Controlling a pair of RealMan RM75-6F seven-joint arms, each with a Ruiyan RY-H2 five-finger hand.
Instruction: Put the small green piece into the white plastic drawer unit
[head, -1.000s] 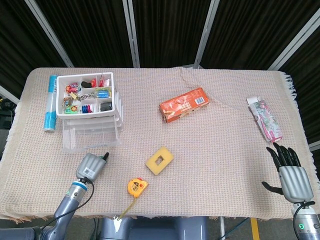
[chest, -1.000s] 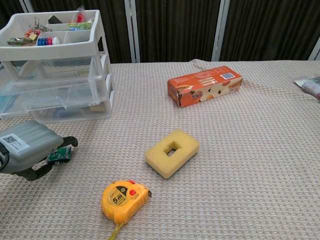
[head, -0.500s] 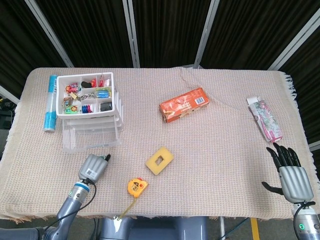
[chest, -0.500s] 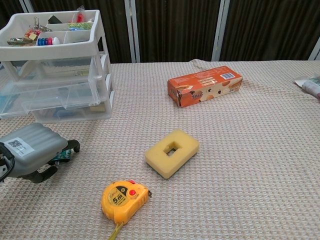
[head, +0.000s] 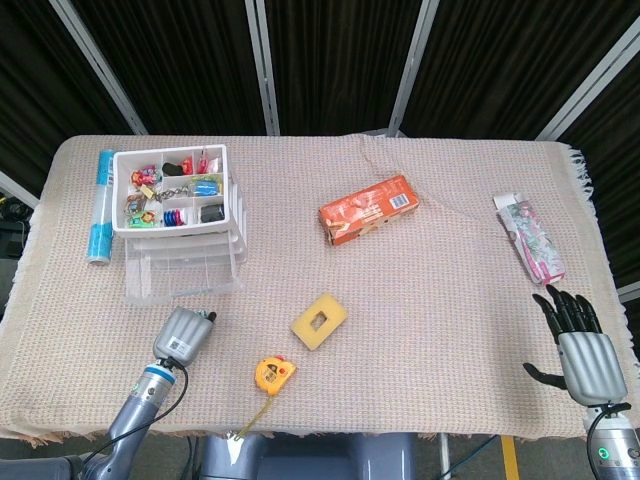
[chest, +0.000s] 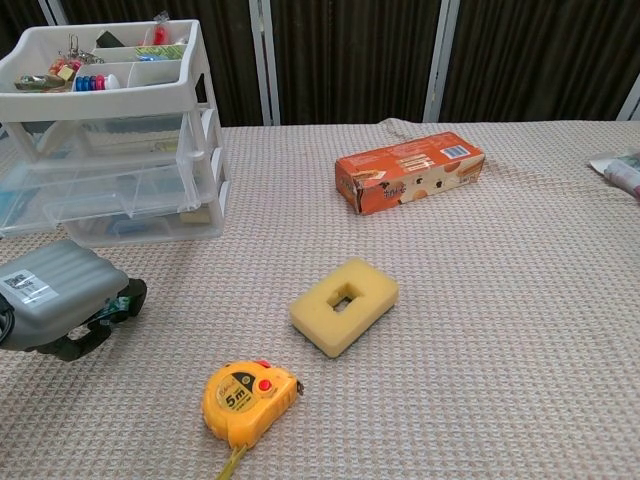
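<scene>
the left hand (chest: 62, 299) lies low on the cloth at 6 o'clock from the white plastic drawer unit (chest: 112, 150), fingers curled under. a sliver of the small green piece (chest: 122, 299) shows at its fingertips, though i cannot tell if it is gripped. the right hand (head: 582, 350) rests at the table's 4 o'clock corner, fingers spread, holding nothing. a yellow sponge (chest: 344, 304) sits at 1 o'clock from the tape measure (chest: 246, 399).

Left hand (chest: 55, 297) curled tighter, small green piece (chest: 121, 301) now nearly hidden under fingers; hand drifted slightly toward 6 o'clock.
</scene>
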